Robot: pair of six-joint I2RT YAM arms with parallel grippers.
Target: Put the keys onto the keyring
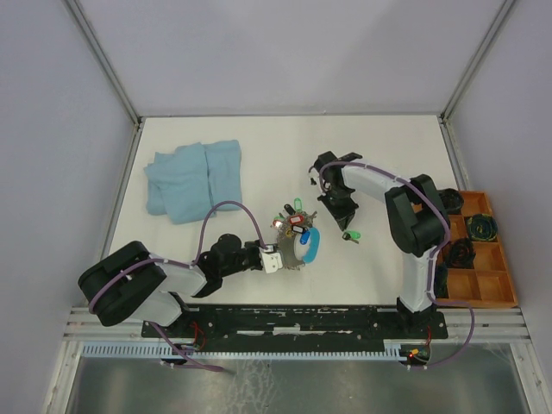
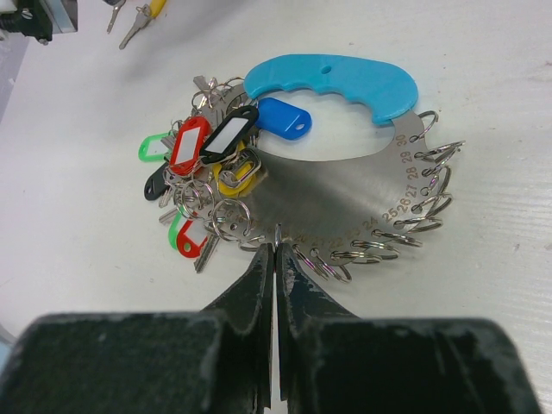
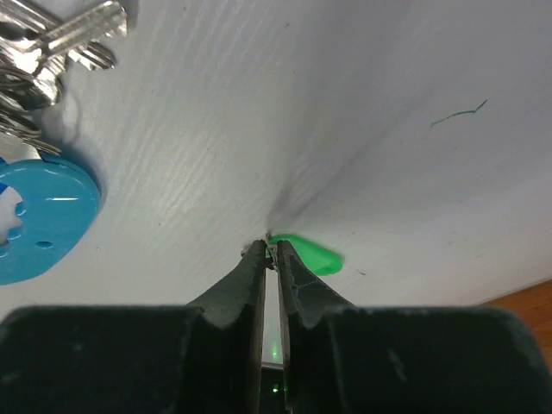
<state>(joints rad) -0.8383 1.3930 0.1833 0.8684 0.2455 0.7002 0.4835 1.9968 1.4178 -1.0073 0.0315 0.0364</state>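
— From up high, where was the loose green key (image 1: 350,235)?

— It lay on the table (image 1: 259,147), right at the tips of the right gripper (image 1: 345,226). The keyring (image 1: 293,252), a shiny plate with a blue handle (image 1: 312,244), sat just beside it to the left, and the left gripper (image 1: 278,257) was at its near edge.

— What did the left wrist camera show?

— Its jaws were squeezed tight on the rim of the plate. Lots of keys (image 2: 203,159) with red, yellow and green tags were bunched on one side. Little rings (image 2: 423,203) along the other side were bare.

— And the right wrist camera?

— Only the green tag peeked out, touching the fingertips (image 3: 289,263). There was a thin crack between the jaws. I couldn't tell whether they gripped the key or only touched it.

— How should it do this bit well?

— I think it should get a firm pinch on the tag, bring the key's hole to a bare ring, and go slowly. The left arm should hold the plate very steady so the ring doesn't slide away.
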